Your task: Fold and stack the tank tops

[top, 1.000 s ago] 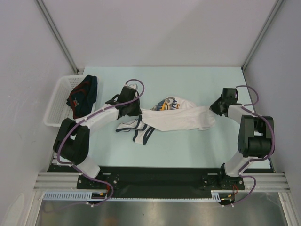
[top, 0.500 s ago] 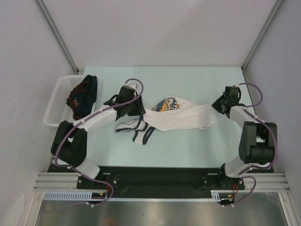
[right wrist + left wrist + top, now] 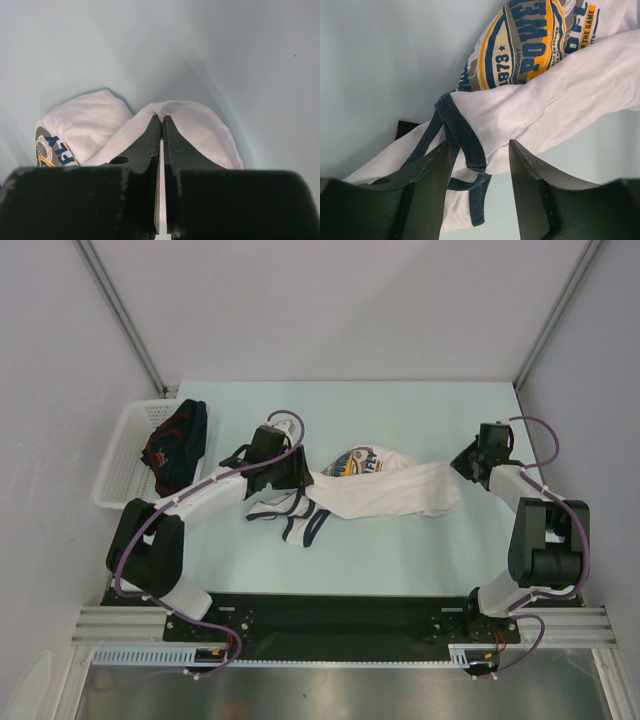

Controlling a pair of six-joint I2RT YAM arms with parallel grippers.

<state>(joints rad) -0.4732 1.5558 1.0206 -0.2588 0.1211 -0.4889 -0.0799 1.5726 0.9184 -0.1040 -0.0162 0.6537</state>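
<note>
The white tank top (image 3: 390,495) lies stretched in a crumpled band across the table's middle, with its yellow-blue print (image 3: 358,461) facing up and its dark-trimmed straps (image 3: 300,525) trailing toward the front left. My left gripper (image 3: 295,478) is open just over the strap end. In the left wrist view its fingers (image 3: 432,175) flank a loop of dark trim (image 3: 462,132) without pinching it. My right gripper (image 3: 462,465) is shut on the white top's right end, where cloth (image 3: 205,130) drapes over both sides of the closed tips (image 3: 161,119). The navy tank top (image 3: 180,440) sits bunched in the basket.
A white plastic basket (image 3: 120,465) stands at the table's left edge, with the navy top hanging over its inner rim. Frame posts rise at the back corners, and the black arm-base rail (image 3: 330,615) runs along the front.
My left gripper has opened and let go of the white top's strap end. The right arm shifted slightly to the right and back, still gripping the cloth.
</note>
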